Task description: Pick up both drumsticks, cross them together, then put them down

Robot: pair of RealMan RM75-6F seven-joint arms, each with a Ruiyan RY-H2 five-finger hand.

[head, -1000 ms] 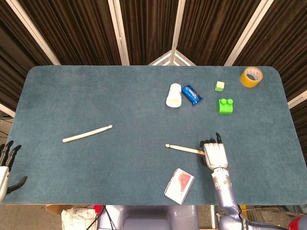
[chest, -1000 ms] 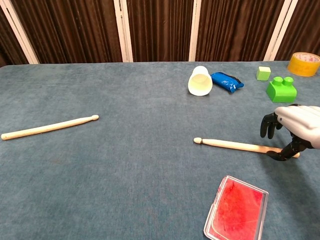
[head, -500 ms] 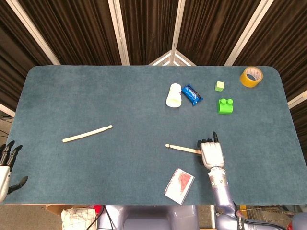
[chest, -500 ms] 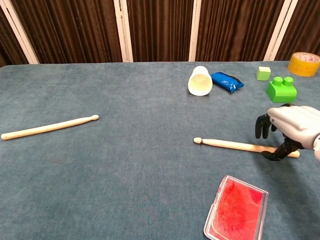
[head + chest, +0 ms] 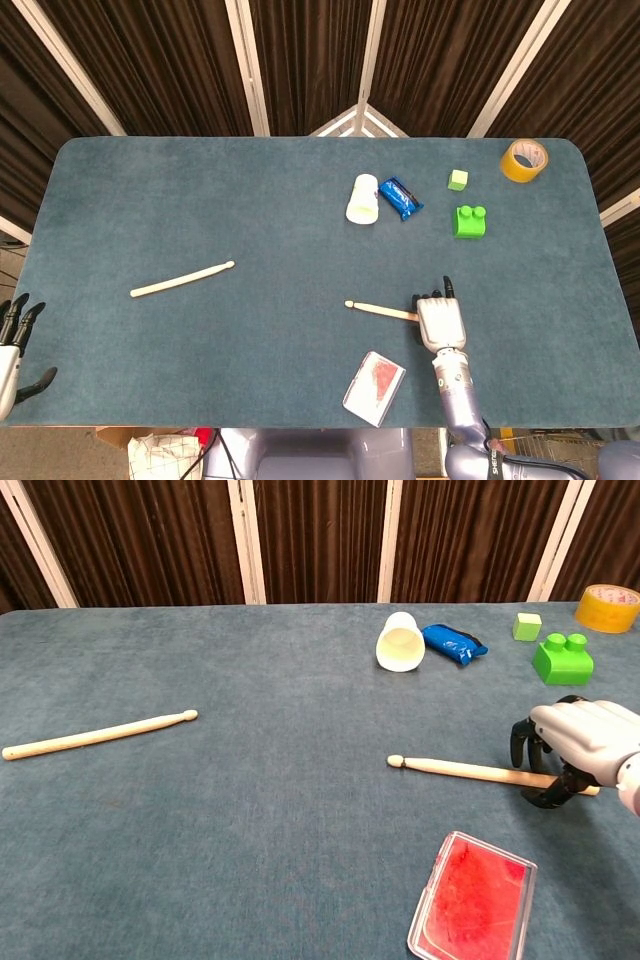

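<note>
— Where's the right hand (image 5: 585, 742) now?

— Over the butt end of the near drumstick (image 5: 470, 771), toward the right side of the tabletop (image 5: 250, 200). That stick runs roughly left to right, tip pointing to the middle of the tabletop, thick end under the palm.

— Has it got hold of it?

— Not that I'd swear to. The dark fingers (image 5: 528, 742) curl down on the far side of the shaft, the thumb hooks in on the near side, and the stick lies flat on the cloth between them. Straddling it, I'd say, not yet clamped.

— And the other one?

— The far drumstick (image 5: 182, 279) lies well off to the left, slightly slanted, tip toward the centre. The left hand (image 5: 12, 345) hangs off the tabletop's left edge, fingers spread, holding nothing. It's plainly the nearer hand for that stick.

— So each hand takes its own side?

— That's my guess; the fingers must close across each shaft.
</note>
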